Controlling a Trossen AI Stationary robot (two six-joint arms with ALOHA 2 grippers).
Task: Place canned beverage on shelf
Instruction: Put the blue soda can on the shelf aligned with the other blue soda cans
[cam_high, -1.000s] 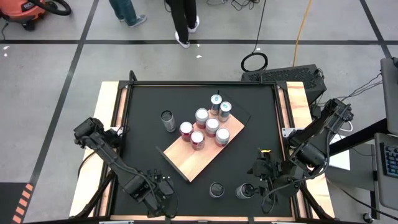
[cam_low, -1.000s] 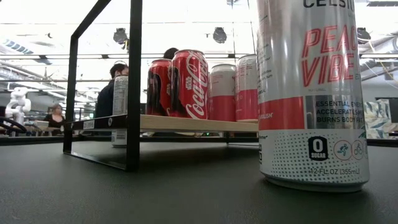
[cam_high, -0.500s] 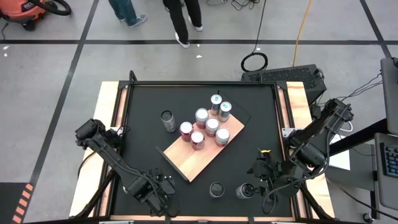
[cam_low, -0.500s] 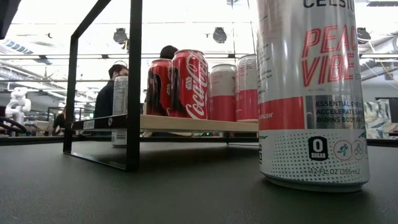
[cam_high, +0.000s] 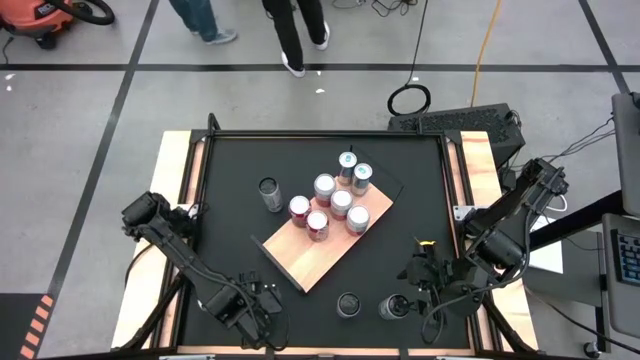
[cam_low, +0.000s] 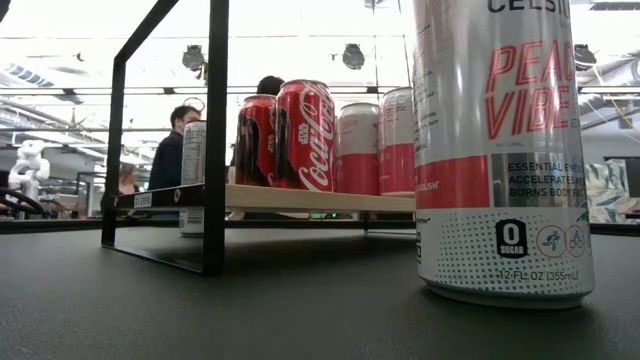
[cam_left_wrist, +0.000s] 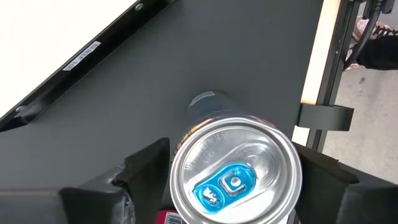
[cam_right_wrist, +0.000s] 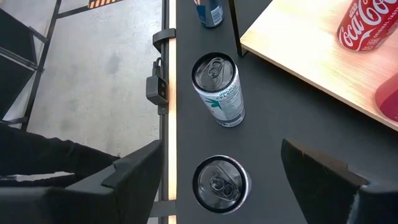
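Observation:
The shelf (cam_high: 325, 235) is a light wooden board on a black frame, set slantwise at the table's middle. Several cans stand upright on its far half, red ones among them (cam_low: 305, 135). My left gripper (cam_high: 255, 312) is at the near left, pointing down, shut on a silver-topped can with a blue tab (cam_left_wrist: 235, 174). The high view hides that can under the gripper. My right gripper (cam_right_wrist: 221, 144) hangs open above the near right, over two upright cans (cam_right_wrist: 217, 87) (cam_right_wrist: 219, 185) that it does not touch. My left gripper holds the can by its upper wall, just under the top rim (cam_left_wrist: 176, 186). One finger (cam_left_wrist: 149, 171) lies against each side. The fingers come from above, pointing down. The can is upright, and its lower body and base show beyond its top.
A lone can (cam_high: 270, 192) stands on the black tabletop left of the shelf. A tall white and red can (cam_low: 500, 150) stands close to the low camera. The near half of the board (cam_high: 300, 260) is bare. People are on the floor beyond the far edge (cam_high: 295, 30).

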